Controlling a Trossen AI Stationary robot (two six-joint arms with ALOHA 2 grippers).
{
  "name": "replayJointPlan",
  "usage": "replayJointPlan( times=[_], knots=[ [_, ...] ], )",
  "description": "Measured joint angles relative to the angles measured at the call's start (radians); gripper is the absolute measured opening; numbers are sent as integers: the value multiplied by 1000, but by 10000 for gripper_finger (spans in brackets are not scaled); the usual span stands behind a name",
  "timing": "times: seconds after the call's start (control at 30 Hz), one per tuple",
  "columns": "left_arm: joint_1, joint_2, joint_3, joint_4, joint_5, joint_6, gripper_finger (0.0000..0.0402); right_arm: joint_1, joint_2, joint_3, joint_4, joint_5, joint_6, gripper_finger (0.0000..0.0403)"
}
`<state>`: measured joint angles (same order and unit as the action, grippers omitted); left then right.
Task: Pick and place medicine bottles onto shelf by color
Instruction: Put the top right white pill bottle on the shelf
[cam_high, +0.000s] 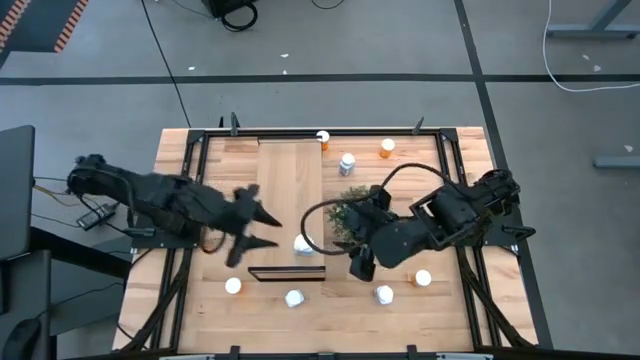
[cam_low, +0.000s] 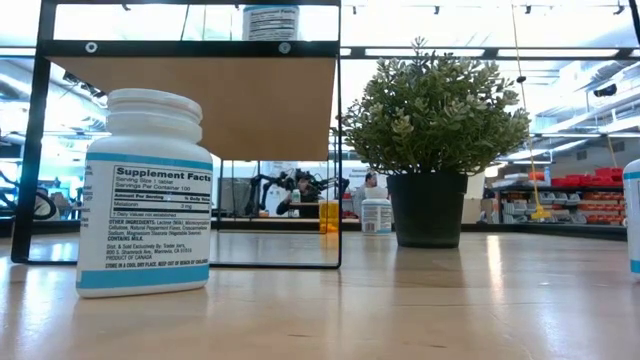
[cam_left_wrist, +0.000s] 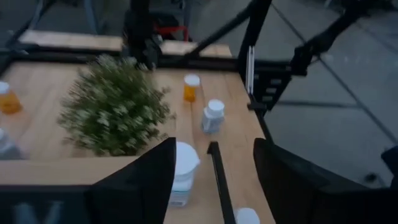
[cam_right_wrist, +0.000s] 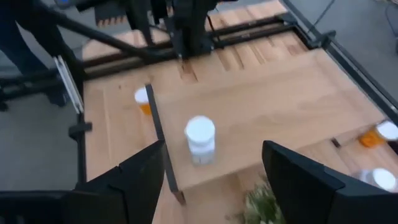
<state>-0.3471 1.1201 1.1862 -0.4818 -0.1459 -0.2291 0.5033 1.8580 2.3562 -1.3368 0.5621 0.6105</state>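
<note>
The shelf (cam_high: 290, 190) is a light-wood plank on a dark frame, standing mid-table. One white bottle (cam_high: 303, 244) stands on its top near the near end; it also shows in the right wrist view (cam_right_wrist: 200, 140) and in the left wrist view (cam_left_wrist: 183, 171). My left gripper (cam_high: 272, 228) is open over the shelf, its fingers pointing at this bottle from the table's left without touching it. My right gripper (cam_high: 350, 255) is open and empty beside the plant (cam_high: 350, 215), to the right of the bottle. Other orange and white bottles stand on the table.
On the tabletop stand an orange bottle (cam_high: 387, 148) and a white one (cam_high: 347, 163) at the far side. At the near side stand two white bottles (cam_high: 294, 298), (cam_high: 384, 294), an orange one (cam_high: 423, 278) and a white-capped one (cam_high: 233, 286). Another bottle (cam_high: 322, 137) stands at the shelf's far end.
</note>
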Motion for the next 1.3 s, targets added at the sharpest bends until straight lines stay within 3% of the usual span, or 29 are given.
replayJointPlan(
  times=[0.2,0.53,0.73,1.3],
  knots=[
    [-13,120,0,60,1,15,296,39,-11,0,-99,5,71,273],
    [69,173,2,64,-9,146,395,45,-19,0,-118,66,203,273],
    [93,237,1,58,78,185,396,26,-19,0,-104,77,217,273],
    [100,337,1,67,32,215,373,19,-19,-1,-107,104,225,273]
  ],
)
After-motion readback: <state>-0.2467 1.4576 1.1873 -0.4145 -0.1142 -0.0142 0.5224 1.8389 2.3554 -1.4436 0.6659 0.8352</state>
